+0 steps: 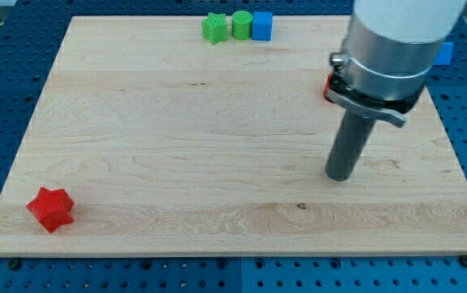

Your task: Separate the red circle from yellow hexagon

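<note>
My tip rests on the wooden board at the view's right, with no block touching it. A sliver of a red block shows just left of the arm's collar, above the tip. The arm hides most of it, so its shape cannot be made out. No yellow hexagon shows in the view; the arm covers the board's upper right part.
A green star, a green cylinder and a blue cube stand in a row at the board's top edge. A red star sits at the bottom left corner. Part of a blue block shows right of the arm.
</note>
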`<state>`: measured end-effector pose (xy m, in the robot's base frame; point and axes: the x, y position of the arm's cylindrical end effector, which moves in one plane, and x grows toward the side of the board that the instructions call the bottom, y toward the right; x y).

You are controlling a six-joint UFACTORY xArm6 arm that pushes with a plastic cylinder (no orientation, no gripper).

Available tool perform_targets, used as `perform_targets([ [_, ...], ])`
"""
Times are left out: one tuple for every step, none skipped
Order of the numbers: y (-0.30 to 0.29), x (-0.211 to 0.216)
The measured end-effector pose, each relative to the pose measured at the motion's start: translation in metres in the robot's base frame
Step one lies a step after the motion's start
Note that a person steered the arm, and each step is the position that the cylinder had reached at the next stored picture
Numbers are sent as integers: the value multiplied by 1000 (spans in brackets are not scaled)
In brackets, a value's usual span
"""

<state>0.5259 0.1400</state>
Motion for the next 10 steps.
perform_targets([
  [36, 0],
  [63, -3],
  [68, -47],
  [72, -99],
  [78, -110],
  [78, -150],
  [50, -163],
  [32, -163],
  [10, -162],
  [5, -156],
])
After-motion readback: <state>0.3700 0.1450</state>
